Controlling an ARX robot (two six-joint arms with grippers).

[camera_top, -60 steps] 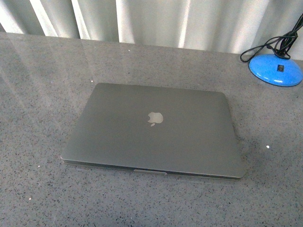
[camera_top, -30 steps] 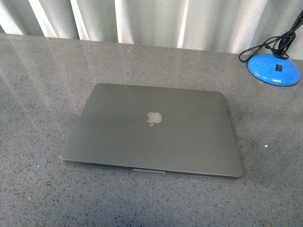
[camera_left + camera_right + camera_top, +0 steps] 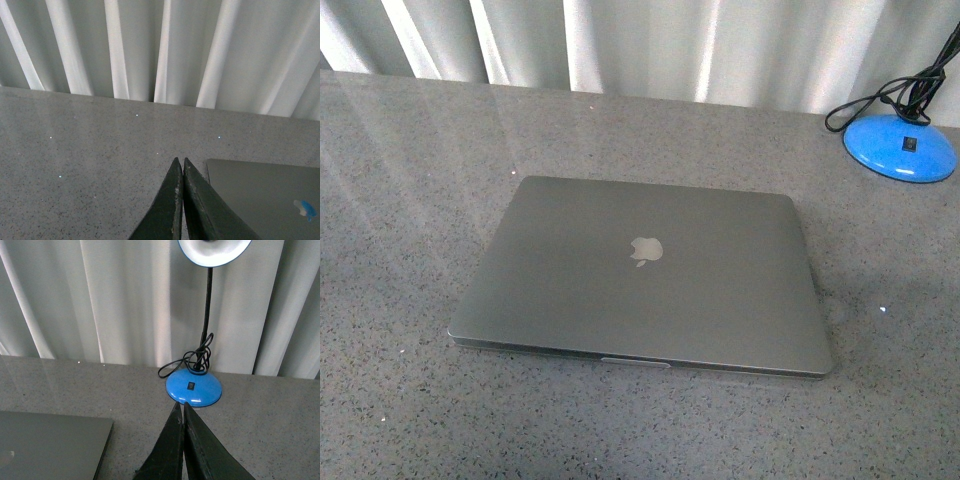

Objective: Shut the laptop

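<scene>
The slim grey laptop [image 3: 640, 275] lies flat on the grey speckled table with its lid down and the pale apple logo [image 3: 645, 250] facing up. Neither arm shows in the front view. In the left wrist view my left gripper [image 3: 181, 161] is shut and empty, above bare table beside a far corner of the laptop [image 3: 270, 197]. In the right wrist view my right gripper [image 3: 181, 405] is shut and empty, off the laptop's [image 3: 50, 445] other side, pointing toward the lamp base.
A blue desk lamp base [image 3: 900, 147] with a black coiled cord stands at the table's back right; it also shows in the right wrist view [image 3: 194, 387], with its black neck and white shade [image 3: 215, 250]. Pale curtains [image 3: 640, 45] hang behind the table's far edge.
The front view has shifted very slightly; the laptop stays flat and closed, and no arm has entered that view.
</scene>
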